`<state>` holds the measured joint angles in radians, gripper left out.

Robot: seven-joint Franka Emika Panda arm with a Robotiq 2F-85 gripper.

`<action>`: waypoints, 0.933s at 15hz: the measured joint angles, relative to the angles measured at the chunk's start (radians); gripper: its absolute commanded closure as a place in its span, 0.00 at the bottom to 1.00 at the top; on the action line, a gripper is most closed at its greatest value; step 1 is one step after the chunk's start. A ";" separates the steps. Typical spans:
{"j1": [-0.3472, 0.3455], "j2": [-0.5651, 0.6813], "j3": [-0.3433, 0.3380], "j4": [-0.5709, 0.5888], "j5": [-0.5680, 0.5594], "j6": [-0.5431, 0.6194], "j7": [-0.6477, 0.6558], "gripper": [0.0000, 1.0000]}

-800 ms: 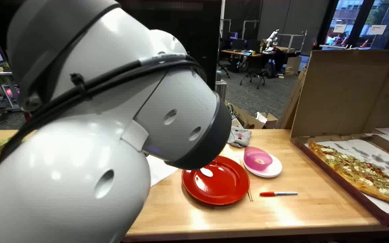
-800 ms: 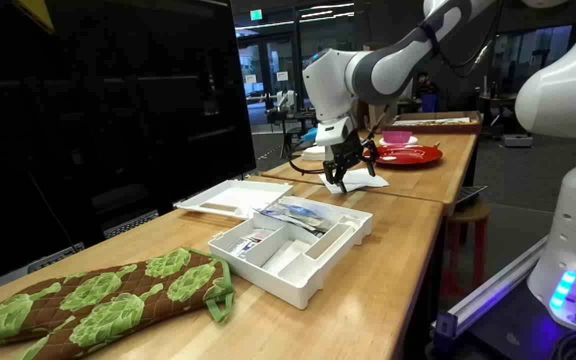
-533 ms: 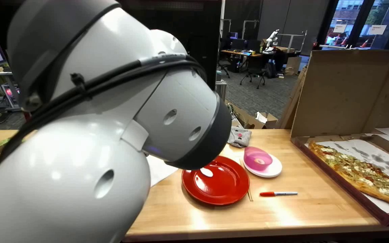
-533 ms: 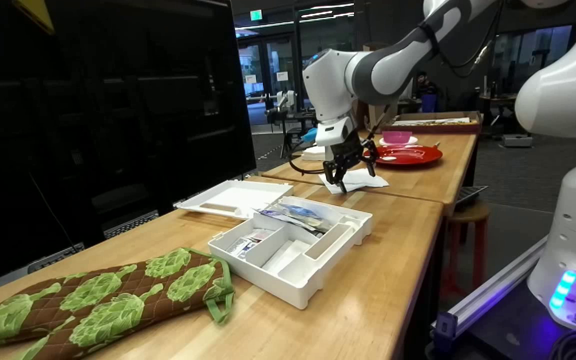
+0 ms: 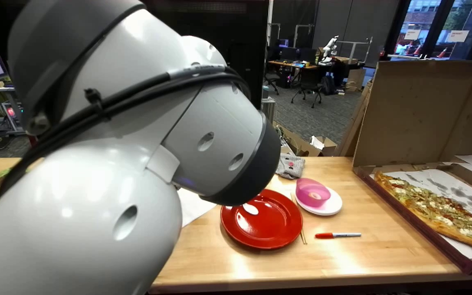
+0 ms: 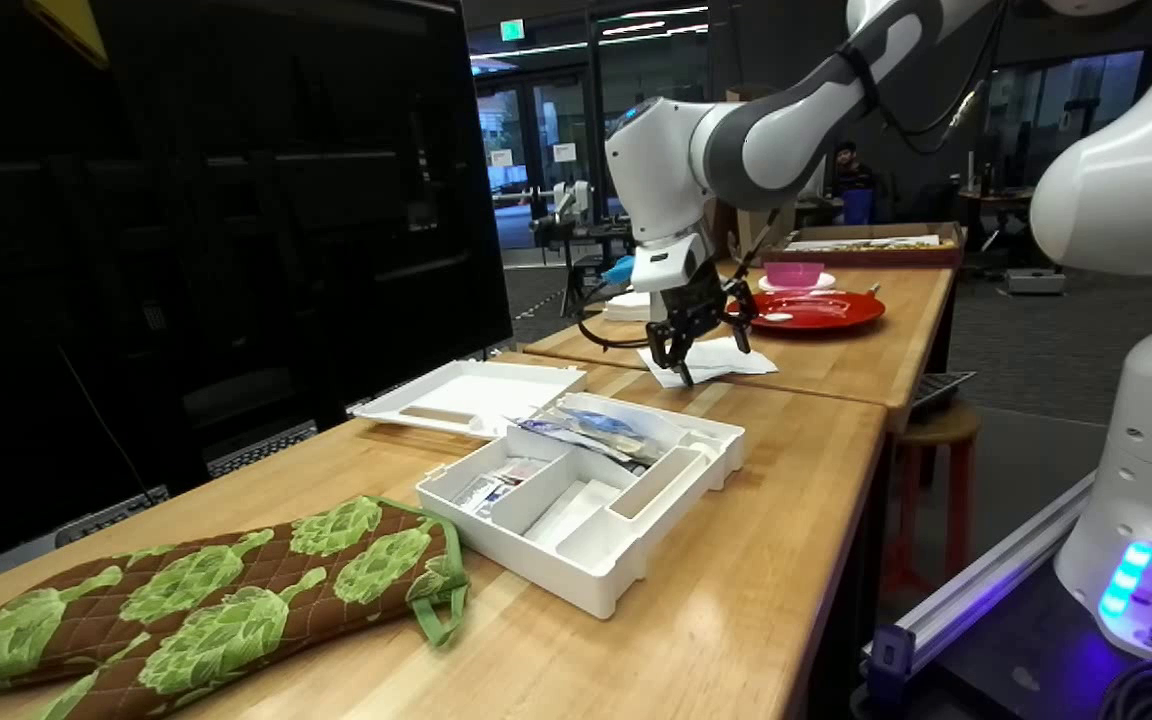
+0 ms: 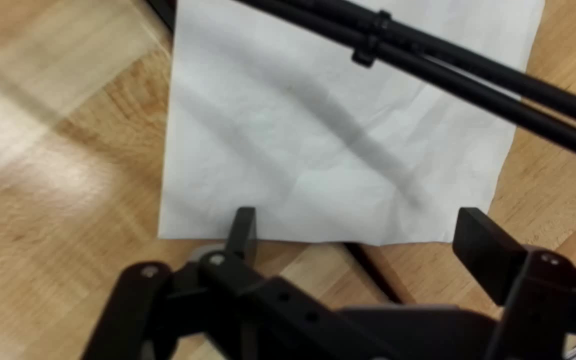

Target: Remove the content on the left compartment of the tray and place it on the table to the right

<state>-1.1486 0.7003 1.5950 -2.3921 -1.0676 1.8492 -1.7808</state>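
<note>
The white tray (image 6: pixel 516 555) lies open on the wooden table (image 6: pixel 736 610) in an exterior view. Its left compartment, as seen there, holds small packets (image 6: pixel 501 485). A back compartment holds plastic-wrapped packets (image 6: pixel 601 430) and a front one holds a flat white item (image 6: pixel 576 510). My gripper (image 6: pixel 715 362) points down beyond the tray, over a white paper sheet (image 6: pixel 706 366). In the wrist view my gripper (image 7: pixel 354 227) is open, with wide-set fingers and nothing between them. The paper sheet (image 7: pixel 253 125) lies below it. The arm hides the tray and gripper in an exterior view.
The tray's white lid (image 6: pixel 466 385) lies behind it. A green-brown oven mitt (image 6: pixel 216 600) lies in front. A red plate (image 5: pixel 264 229), a pink bowl (image 5: pixel 313 192), a marker (image 5: pixel 338 235) and a pizza box (image 5: pixel 416 229) stand farther along. A black screen (image 6: pixel 196 220) borders the table.
</note>
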 measured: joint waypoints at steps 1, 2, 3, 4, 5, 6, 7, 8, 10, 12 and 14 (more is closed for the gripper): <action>0.000 -0.001 0.000 0.000 0.000 0.001 -0.007 0.00; 0.000 -0.002 0.000 0.000 0.000 0.004 -0.016 0.00; -0.001 -0.003 0.000 0.000 0.000 0.008 -0.023 0.00; -0.001 -0.004 0.000 0.000 0.000 0.014 -0.031 0.00; -0.001 -0.005 0.001 0.000 0.000 0.021 -0.039 0.00; -0.003 -0.006 0.007 -0.001 0.000 0.030 -0.043 0.00; -0.007 -0.006 0.018 -0.003 -0.001 0.038 -0.049 0.00; -0.013 -0.007 0.035 -0.005 -0.003 0.045 -0.053 0.00; -0.033 -0.010 0.085 -0.010 -0.007 0.051 -0.054 0.00; -0.056 -0.012 0.146 -0.017 -0.011 0.050 -0.054 0.00; -0.070 -0.011 0.195 -0.022 -0.022 0.047 -0.054 0.00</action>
<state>-1.2187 0.6889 1.7902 -2.4143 -1.0896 1.8963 -1.8348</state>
